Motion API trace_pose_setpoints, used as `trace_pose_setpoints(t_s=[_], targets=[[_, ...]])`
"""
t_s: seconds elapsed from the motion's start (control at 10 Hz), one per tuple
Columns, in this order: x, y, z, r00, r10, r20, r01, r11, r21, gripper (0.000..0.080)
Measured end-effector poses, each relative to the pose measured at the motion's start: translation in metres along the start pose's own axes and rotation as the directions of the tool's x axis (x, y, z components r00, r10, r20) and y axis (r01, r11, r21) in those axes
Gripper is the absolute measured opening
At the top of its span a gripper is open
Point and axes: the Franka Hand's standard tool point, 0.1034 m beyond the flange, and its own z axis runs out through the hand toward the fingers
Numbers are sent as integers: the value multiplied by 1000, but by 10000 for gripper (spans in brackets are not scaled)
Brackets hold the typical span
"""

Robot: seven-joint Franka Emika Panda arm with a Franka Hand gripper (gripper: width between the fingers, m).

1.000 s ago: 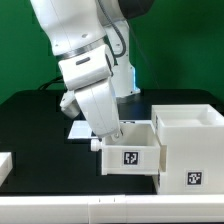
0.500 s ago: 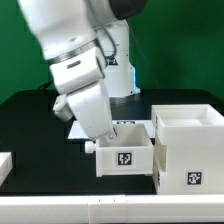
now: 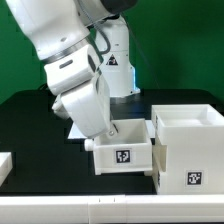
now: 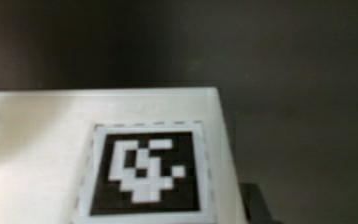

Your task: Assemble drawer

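A small white tray (image 3: 122, 158) with a tag on its front is held above the black table, just to the exterior view's left of the large white housing (image 3: 187, 150). My gripper (image 3: 116, 132) reaches down into the tray at its wall on the exterior view's left and is shut on that wall; the fingertips are hidden inside the tray. In the wrist view, the tray's white face (image 4: 87, 110) with its tag (image 4: 149, 170) fills the lower left, very close and blurred. A second white part (image 3: 5, 166) lies at the exterior view's left edge.
The marker board (image 3: 74, 129) lies behind the arm, partly hidden by it. The robot's base (image 3: 118, 70) stands at the back. The table's front edge runs along the bottom of the exterior view.
My arm has swung toward the exterior view's left, and the tray has shifted slightly left with it, away from the housing. The gripper has stayed shut.
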Motion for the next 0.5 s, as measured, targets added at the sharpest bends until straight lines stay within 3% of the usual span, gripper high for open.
trace_pose_setpoints(t_s=[0.3,0.5], targets=[[4,1,8,1000,-5,7,5,999,-32,38],[8,-1,15,1000,0,2,0,1000,-26,38]])
